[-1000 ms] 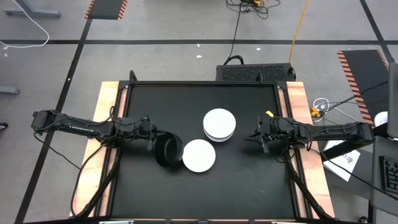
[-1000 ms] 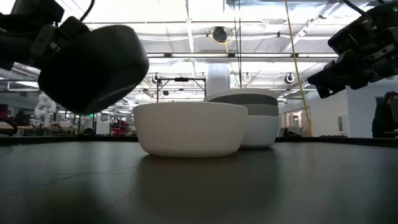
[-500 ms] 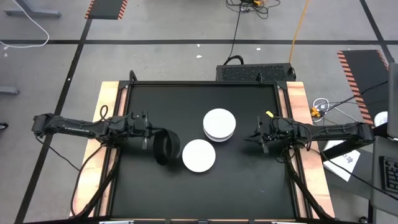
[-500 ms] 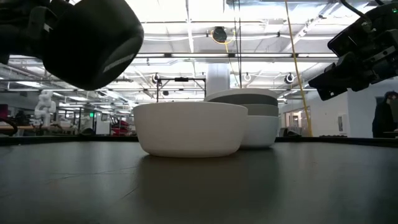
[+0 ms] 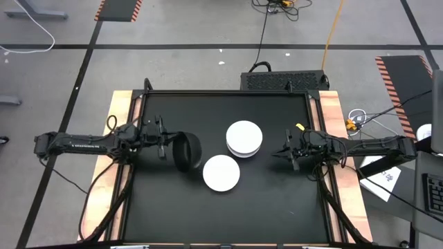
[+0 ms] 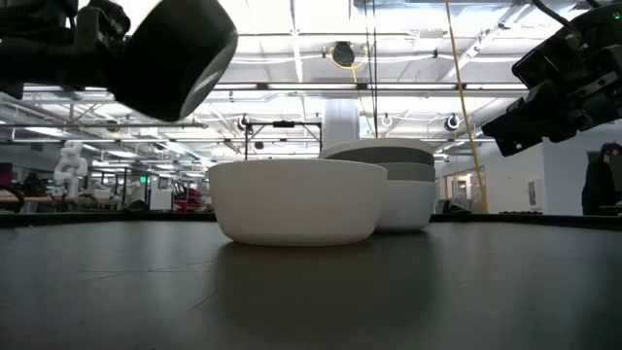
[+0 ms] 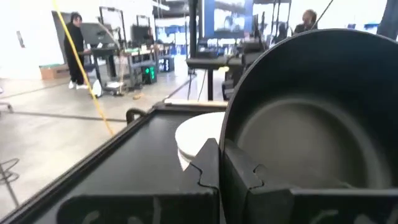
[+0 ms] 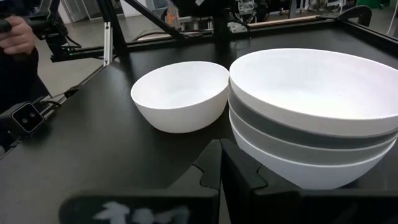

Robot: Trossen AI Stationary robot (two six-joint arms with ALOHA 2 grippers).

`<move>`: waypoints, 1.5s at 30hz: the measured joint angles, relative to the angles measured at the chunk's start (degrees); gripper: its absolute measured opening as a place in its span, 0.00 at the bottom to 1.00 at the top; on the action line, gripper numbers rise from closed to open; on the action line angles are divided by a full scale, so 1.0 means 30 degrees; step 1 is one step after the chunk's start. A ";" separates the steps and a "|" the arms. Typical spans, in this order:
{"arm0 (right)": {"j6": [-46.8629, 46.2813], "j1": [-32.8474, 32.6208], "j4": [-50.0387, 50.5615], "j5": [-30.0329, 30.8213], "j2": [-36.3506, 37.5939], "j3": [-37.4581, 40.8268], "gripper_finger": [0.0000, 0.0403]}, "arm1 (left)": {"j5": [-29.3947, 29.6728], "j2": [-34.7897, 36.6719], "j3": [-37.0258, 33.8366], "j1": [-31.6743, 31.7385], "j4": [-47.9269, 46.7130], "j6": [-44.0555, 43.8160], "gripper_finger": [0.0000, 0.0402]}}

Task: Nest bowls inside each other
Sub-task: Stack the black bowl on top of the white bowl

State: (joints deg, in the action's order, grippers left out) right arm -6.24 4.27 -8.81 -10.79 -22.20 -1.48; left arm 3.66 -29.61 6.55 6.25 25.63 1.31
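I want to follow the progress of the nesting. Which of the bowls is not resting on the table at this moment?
The black bowl: the left gripper holds it in the air, tilted on its side. The lone white bowl and the nested stack stand on the table.

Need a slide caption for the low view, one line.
Left tool holds the black bowl tilted in the air beside a lone white bowl and the bowl stack; right tool waits.

Left gripper (image 5: pixel 168 144) holds the black bowl (image 5: pixel 187 151) near a white bowl (image 5: pixel 221 173).
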 joint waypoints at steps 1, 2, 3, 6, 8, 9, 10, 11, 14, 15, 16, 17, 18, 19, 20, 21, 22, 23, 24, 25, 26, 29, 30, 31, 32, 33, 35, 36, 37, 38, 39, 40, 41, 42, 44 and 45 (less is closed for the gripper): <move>0.0000 0.0000 -0.0027 0.0000 0.0000 0.0000 0.00 | -0.0326 0.0000 0.0000 0.0332 0.0289 -0.0108 0.00; 0.0007 0.0000 -0.0103 0.0005 0.0000 0.0000 0.00 | -0.0606 0.0000 0.0003 0.0670 0.0578 -0.0227 0.00; 0.0007 0.0000 -0.0163 0.0004 0.0002 0.0000 0.00 | -0.0916 0.0000 0.0030 0.1023 0.0794 -0.0383 0.01; 0.0007 0.0000 -0.0308 0.0007 0.0007 0.0000 0.00 | -0.2298 -0.0098 0.0413 0.2138 0.0826 -0.0772 0.00; 0.0010 0.0000 -0.0374 0.0007 0.0002 0.0000 0.00 | -0.3288 -0.0582 0.0904 0.2796 0.0867 -0.0926 0.00; 0.0015 0.0000 -0.0395 0.0007 0.0000 0.0000 0.00 | -0.3673 -0.0915 0.1208 0.3086 0.0867 -0.0935 0.00; 0.0034 0.0000 -0.0417 0.0007 0.0004 0.0000 0.00 | -0.3997 -0.1335 0.1570 0.3363 0.0859 -0.0967 0.00; 0.0097 0.0000 -0.0417 0.0007 0.0004 0.0000 0.00 | -0.4341 -0.1849 0.1985 0.3615 0.0854 -0.0971 0.00; 0.0292 0.0000 -0.0417 0.0007 0.0007 0.0000 0.00 | -0.5342 -0.3819 0.3519 0.4254 0.0807 -0.0973 0.00; 0.0299 0.0007 -0.0417 0.0007 0.0007 0.0000 0.00 | -0.5557 -0.4567 0.4126 0.4438 0.0814 -0.0971 0.00; 0.0299 0.0003 -0.0417 0.0007 0.0000 0.0000 0.00 | -0.5806 -0.5350 0.4747 0.4613 0.0857 -0.1005 0.00; 0.0299 0.0000 -0.0417 0.0007 0.0005 0.0000 0.00 | -0.6089 -0.6079 0.5334 0.4781 0.0855 -0.1098 0.00; 0.0299 0.0004 -0.0417 0.0007 0.0003 0.0000 0.00 | -0.6486 -0.6801 0.5921 0.4911 0.0815 -0.1116 0.00; 0.0299 0.0003 -0.0417 0.0007 0.0000 0.0000 0.00 | -0.6901 -0.7522 0.6560 0.5006 0.0790 -0.1105 0.00; 0.0299 0.0007 -0.0417 0.0007 0.0000 0.0000 0.00 | -0.7333 -0.8266 0.7205 0.5093 0.0817 -0.1078 0.00; 0.0298 0.0000 -0.0410 0.0007 0.0001 0.0000 0.00 | -0.7706 -0.9038 0.7876 0.5184 0.0861 -0.1072 0.00; 0.0278 0.0007 -0.0424 0.0007 0.0007 0.0000 0.00 | -0.8071 -0.9796 0.8534 0.5325 0.0831 -0.1053 0.00; 0.0270 0.0001 -0.0414 0.0007 0.0000 0.0000 0.00 | -0.8431 -1.0526 0.9225 0.5523 0.0612 -0.1041 0.00; 0.0257 0.0000 -0.0417 0.0007 0.0000 0.0000 0.00 | -0.8730 -1.1224 0.9919 0.5718 0.0289 -0.1045 0.00; 0.0245 0.0000 -0.0414 0.0007 0.0003 0.0000 0.00 | -0.9023 -1.1938 1.0642 0.5895 -0.0004 -0.1044 0.00; 0.0240 0.0003 -0.0414 0.0007 0.0002 0.0000 0.00 | -0.9285 -1.2628 1.1365 0.6031 -0.0333 -0.1050 0.00; 0.0240 0.0000 -0.0416 0.0007 0.0000 0.0000 0.00 | -0.9779 -1.4545 1.3299 0.6419 -0.1623 -0.1122 0.00; 0.0240 0.0000 -0.0410 0.0007 0.0000 0.0000 0.00 | -0.9912 -1.5137 1.3870 0.6500 -0.2090 -0.1117 0.00; 0.0240 0.0000 -0.0406 0.0007 0.0000 0.0000 0.00 | -1.0064 -1.5692 1.4402 0.6542 -0.2507 -0.1124 0.00; 0.0240 0.0007 -0.0403 0.0007 0.0000 0.0000 0.00 | -1.0264 -1.6164 1.4867 0.6555 -0.2845 -0.1109 0.00; 0.0240 0.0001 -0.0403 0.0007 0.0003 0.0000 0.00 | -1.0426 -1.6616 1.5326 0.6555 -0.3142 -0.1082 0.00; 0.0267 0.0002 -0.0395 0.0007 0.0000 0.0000 0.00 | -1.0619 -1.7443 1.6126 0.6512 -0.3558 -0.0964 0.00; 0.0277 0.0006 -0.0395 0.0007 0.0006 0.0000 0.00 | -1.0683 -1.7864 1.6509 0.6504 -0.3650 -0.0971 0.00; 0.0284 0.0003 -0.0385 0.0007 0.0000 0.0000 0.00 | -1.0712 -1.8274 1.6858 0.6504 -0.3690 -0.0975 0.00; 0.0291 0.0000 -0.0374 0.0007 0.0002 0.0000 0.00 | -1.0717 -1.8643 1.7231 0.6509 -0.3805 -0.0986 0.00; 0.0291 0.0000 -0.0355 0.0007 0.0004 0.0000 0.00 | -1.0735 -1.9003 1.7606 0.6521 -0.3853 -0.0984 0.00; 0.0291 0.0007 -0.0300 0.0007 0.0007 0.0000 0.00 | -1.0730 -1.9325 1.8023 0.6526 -0.3964 -0.1001 0.00; 0.0291 0.0004 -0.0264 0.0007 0.0000 0.0000 0.00 | -1.0731 -1.9634 1.8510 0.6526 -0.4271 -0.0993 0.01; 0.0298 0.0007 -0.0272 0.0007 0.0000 0.0000 0.00 | -1.0738 -1.9924 1.8992 0.6519 -0.4586 -0.0987 0.01; 0.0299 0.0005 -0.0272 0.0007 0.0007 0.0000 0.00 | -1.0864 -2.0616 2.0054 0.6455 -0.5219 -0.0994 0.00; 0.0299 0.0002 -0.0272 0.0007 0.0002 0.0000 0.00 | -1.1095 -2.0953 2.0530 0.6412 -0.5654 -0.0987 0.00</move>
State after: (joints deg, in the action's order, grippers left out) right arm -5.34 4.28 -9.63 -10.76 -22.19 -1.48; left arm -29.63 -92.46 68.14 25.48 8.66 -1.65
